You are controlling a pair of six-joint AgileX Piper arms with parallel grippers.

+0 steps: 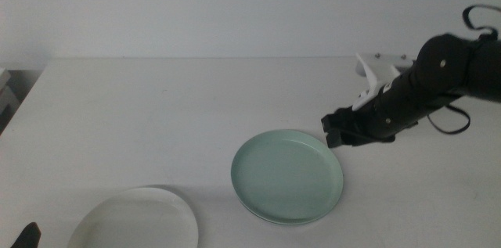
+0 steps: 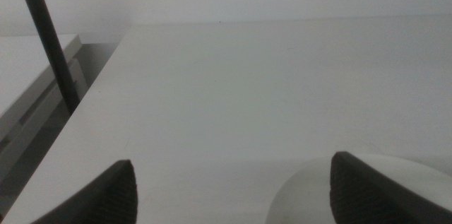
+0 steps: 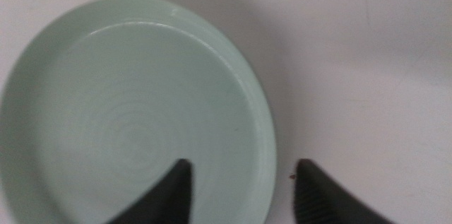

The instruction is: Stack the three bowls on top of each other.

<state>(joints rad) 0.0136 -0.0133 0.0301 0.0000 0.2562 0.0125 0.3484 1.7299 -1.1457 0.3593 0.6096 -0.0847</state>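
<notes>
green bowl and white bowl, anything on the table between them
Nothing: in the middle view only bare table separates the green bowl from the white bowl.

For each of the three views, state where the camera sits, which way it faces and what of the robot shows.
Middle view: above the table, facing forward and down; right gripper beside the mint green bowl, white bowl in front.
Left wrist view: low, looking across the table; left gripper open, the white bowl's rim between its jaws.
Right wrist view: looking straight down; right gripper open over the mint bowl's rim.
Shared: the table.
</notes>
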